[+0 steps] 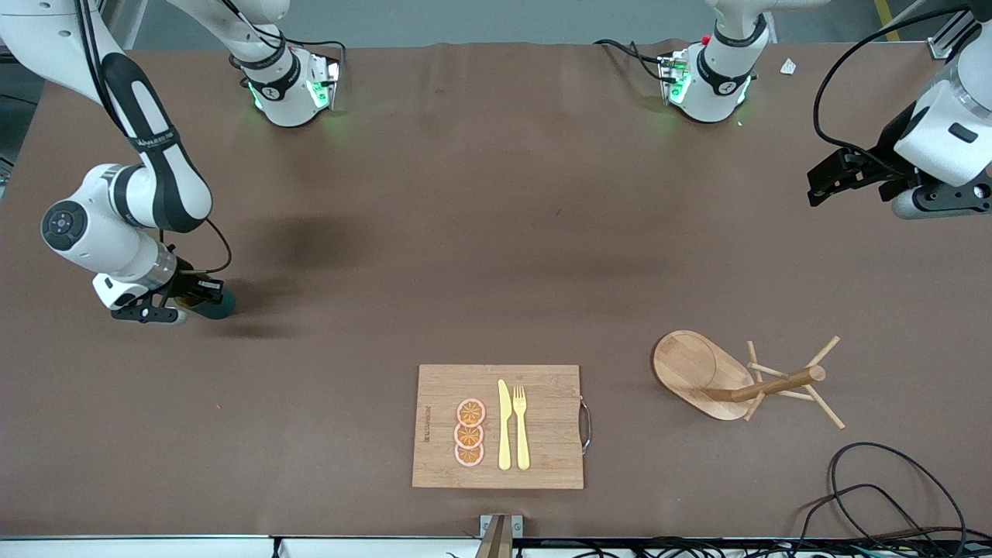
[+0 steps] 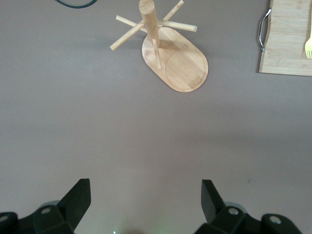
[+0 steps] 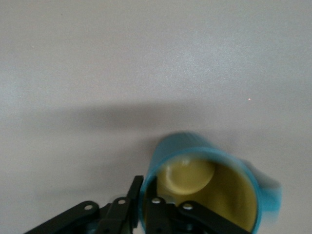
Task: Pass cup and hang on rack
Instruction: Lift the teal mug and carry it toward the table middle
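The dark teal cup (image 1: 218,304) with a yellow inside (image 3: 229,192) is low at the table near the right arm's end. My right gripper (image 1: 188,299) (image 3: 145,194) is shut on its rim, one finger inside the wall and one outside. The cup's small handle (image 3: 271,191) points away from the fingers. The wooden rack (image 1: 701,373) (image 2: 181,63) stands nearer the front camera, toward the left arm's end, with its post (image 1: 779,383) and thin pegs bare. My left gripper (image 1: 820,184) (image 2: 145,196) waits open and empty in the air over that end of the table.
A bamboo cutting board (image 1: 442,422) (image 2: 287,46) near the front edge carries three orange slices (image 1: 470,432), a yellow knife (image 1: 504,425) and a yellow fork (image 1: 521,426). Black cables (image 1: 876,496) loop by the front corner at the left arm's end.
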